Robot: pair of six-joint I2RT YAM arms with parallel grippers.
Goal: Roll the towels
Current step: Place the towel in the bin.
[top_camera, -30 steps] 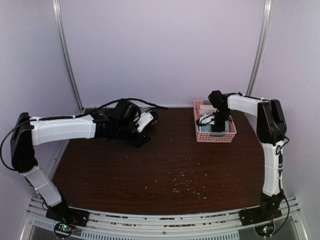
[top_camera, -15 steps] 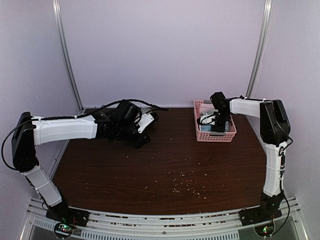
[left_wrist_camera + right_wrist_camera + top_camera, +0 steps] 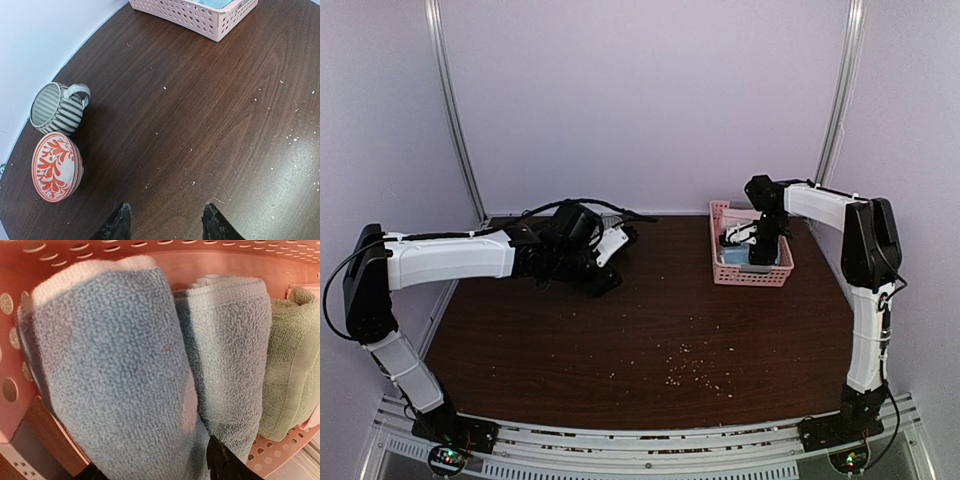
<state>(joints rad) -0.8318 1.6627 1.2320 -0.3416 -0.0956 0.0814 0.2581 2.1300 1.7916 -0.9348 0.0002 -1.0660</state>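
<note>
Three rolled towels lie side by side in the pink lattice basket: a blue one with a white edge, a paler blue one and a grey-green one. My right gripper reaches down into the basket, open, with a finger on each side of the blue roll. Its dark fingertips stand apart from the roll's flanks. From above, the right gripper hides most of the towels. My left gripper hovers open over bare table at the back left, with nothing between its fingers.
A striped grey mug and a red-and-white patterned bowl lie on their sides at the table's back left edge. The basket's corner shows far off in the left wrist view. Pale crumbs dot the dark wooden table.
My right gripper's jaws have spread apart around the blue roll, and the right arm has shifted slightly back and right over the basket. The left arm has not moved.
</note>
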